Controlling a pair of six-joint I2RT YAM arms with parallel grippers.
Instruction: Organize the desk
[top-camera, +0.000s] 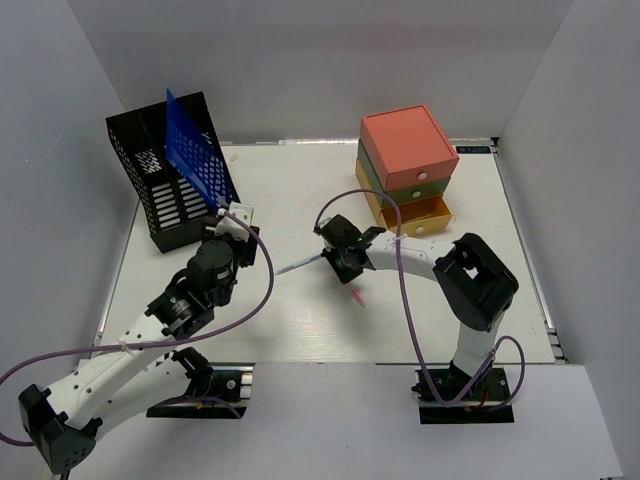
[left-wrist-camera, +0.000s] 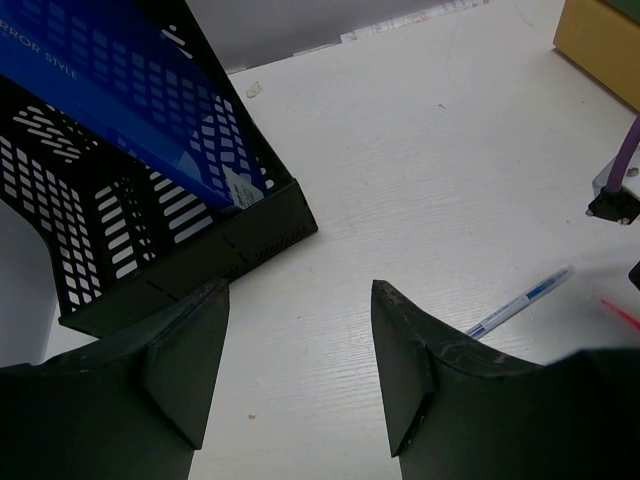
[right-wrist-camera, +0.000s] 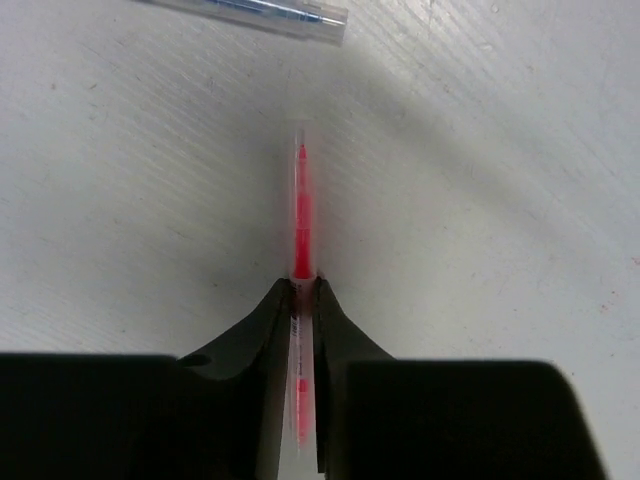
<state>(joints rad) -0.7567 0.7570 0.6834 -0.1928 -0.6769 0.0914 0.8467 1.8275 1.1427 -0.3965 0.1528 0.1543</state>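
Note:
The white desk (top-camera: 300, 190) holds a red pen (right-wrist-camera: 301, 200) and a blue-and-clear pen (right-wrist-camera: 250, 10). My right gripper (right-wrist-camera: 304, 288) is shut on the red pen, whose red end sticks out ahead of the fingertips, low over the desk. In the top view the right gripper (top-camera: 345, 262) is mid-desk, the red pen (top-camera: 356, 295) pokes out toward the near side, and the blue pen (top-camera: 300, 264) lies just to its left. My left gripper (left-wrist-camera: 300, 295) is open and empty over bare desk, beside the black mesh rack (left-wrist-camera: 150, 230).
The rack (top-camera: 165, 185) at the back left holds a blue folder (top-camera: 195, 150). A stacked orange, green and yellow drawer box (top-camera: 408, 145) stands at the back right, its yellow bottom drawer (top-camera: 425, 215) pulled out. A purple cable (top-camera: 395, 215) loops above the right wrist.

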